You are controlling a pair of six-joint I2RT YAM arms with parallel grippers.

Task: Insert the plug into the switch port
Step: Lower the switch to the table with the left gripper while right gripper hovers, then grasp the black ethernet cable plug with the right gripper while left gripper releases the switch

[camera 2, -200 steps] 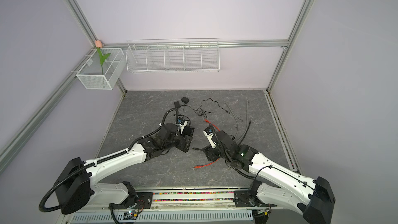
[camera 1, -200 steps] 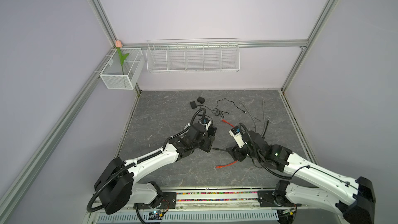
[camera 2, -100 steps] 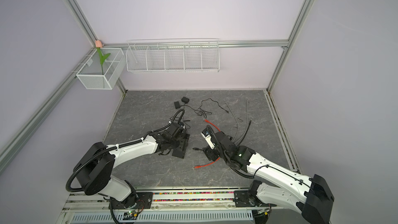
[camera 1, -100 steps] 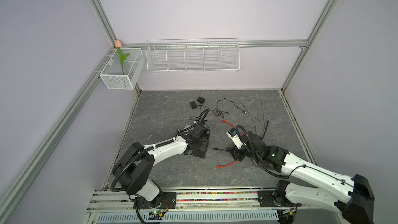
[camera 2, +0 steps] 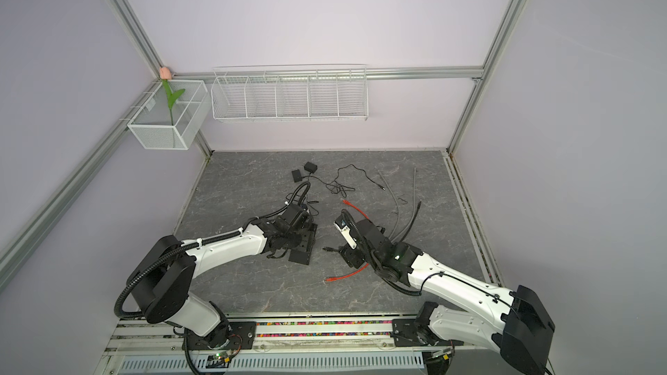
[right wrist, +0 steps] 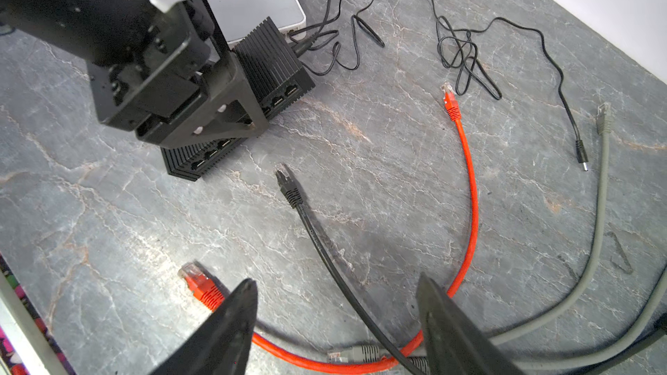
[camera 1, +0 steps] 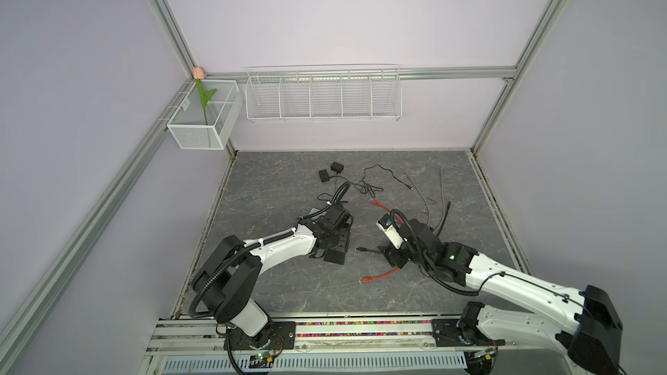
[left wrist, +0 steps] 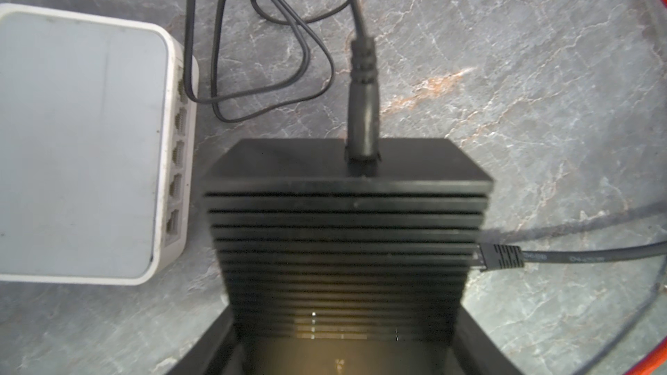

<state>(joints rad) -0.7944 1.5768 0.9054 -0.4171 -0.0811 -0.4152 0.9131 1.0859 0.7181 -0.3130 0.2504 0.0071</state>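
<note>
A black ribbed switch rests on the table, a round power lead plugged into its far end. My left gripper is shut on its two sides, as both top views show. Its row of ports faces the black plug, which lies loose on the table a short gap away. My right gripper hangs open well above the table, straddling the plug's black cable well behind the plug and touching nothing.
A white switch sits right beside the black one. A red cable curves round the right gripper, with a red plug by one finger. Grey cables, thin black leads and two power adapters lie farther back.
The left arm has folded its elbow up, and its gripper has shifted slightly toward the front of the table on the black switch. The right arm has barely moved.
</note>
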